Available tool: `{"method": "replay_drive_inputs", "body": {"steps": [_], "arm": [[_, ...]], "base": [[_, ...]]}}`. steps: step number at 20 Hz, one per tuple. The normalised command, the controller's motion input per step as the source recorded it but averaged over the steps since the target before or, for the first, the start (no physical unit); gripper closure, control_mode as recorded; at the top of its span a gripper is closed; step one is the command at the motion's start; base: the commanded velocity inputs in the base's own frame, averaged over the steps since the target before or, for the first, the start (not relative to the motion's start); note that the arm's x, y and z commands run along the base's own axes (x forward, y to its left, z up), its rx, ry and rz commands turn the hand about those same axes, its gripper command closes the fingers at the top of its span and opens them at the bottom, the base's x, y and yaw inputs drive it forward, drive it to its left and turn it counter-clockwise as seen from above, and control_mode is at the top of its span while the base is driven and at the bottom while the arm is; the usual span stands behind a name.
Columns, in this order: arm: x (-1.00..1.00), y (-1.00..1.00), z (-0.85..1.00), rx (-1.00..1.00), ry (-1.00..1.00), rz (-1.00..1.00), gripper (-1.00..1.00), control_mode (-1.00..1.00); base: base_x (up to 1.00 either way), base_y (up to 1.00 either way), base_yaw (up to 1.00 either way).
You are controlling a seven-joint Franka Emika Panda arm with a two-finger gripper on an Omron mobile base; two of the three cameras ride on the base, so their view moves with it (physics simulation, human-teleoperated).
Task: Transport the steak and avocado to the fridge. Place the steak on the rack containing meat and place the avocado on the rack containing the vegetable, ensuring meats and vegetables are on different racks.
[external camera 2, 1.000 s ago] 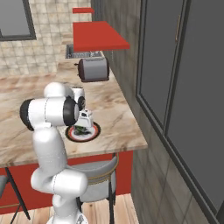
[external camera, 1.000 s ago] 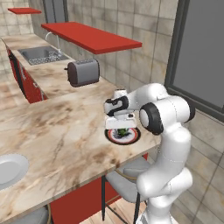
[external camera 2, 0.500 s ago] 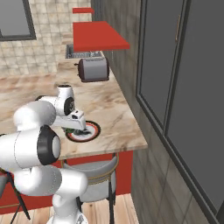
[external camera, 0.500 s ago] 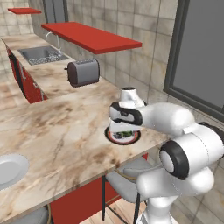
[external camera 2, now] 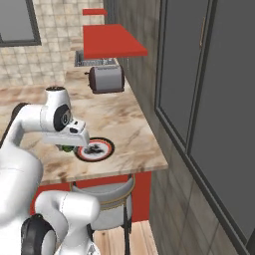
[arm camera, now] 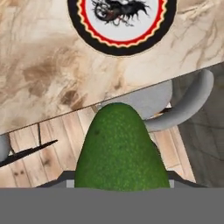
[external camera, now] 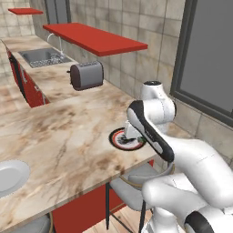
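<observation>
Green avocado [arm camera: 121,146] sits clamped between our gripper [arm camera: 119,183] jaws, long axis running straight out from them, above the counter edge [arm camera: 87,107] beside the plate [arm camera: 122,26].

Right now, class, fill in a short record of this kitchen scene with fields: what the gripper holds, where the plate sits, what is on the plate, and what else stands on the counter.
Held item: avocado, in the gripper
Plate: on the marble counter, near its front edge
Plate contents: nothing, just a dark design printed on the plate
Other counter items: toaster, white plate, sink
Below counter edge: grey stool, wooden floor
</observation>
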Motion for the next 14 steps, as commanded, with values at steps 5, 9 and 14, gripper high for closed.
{"method": "replay_drive_inputs", "body": {"steps": [5, 9, 14], "arm": [[-0.98, -0.06, 0.93, 0.00, -0.29, 0.14, 1.00, -1.00], [-0.90, -0.01, 0.93, 0.00, -0.40, 0.10, 1.00, -1.00], [-0.81, 0.00, 0.99, 0.04, -0.29, 0.05, 1.00, -1.00]], "base": [[0.00, 0.00, 0.00], [0.00, 0.00, 0.00], [0.00, 0.00, 0.00]]}}
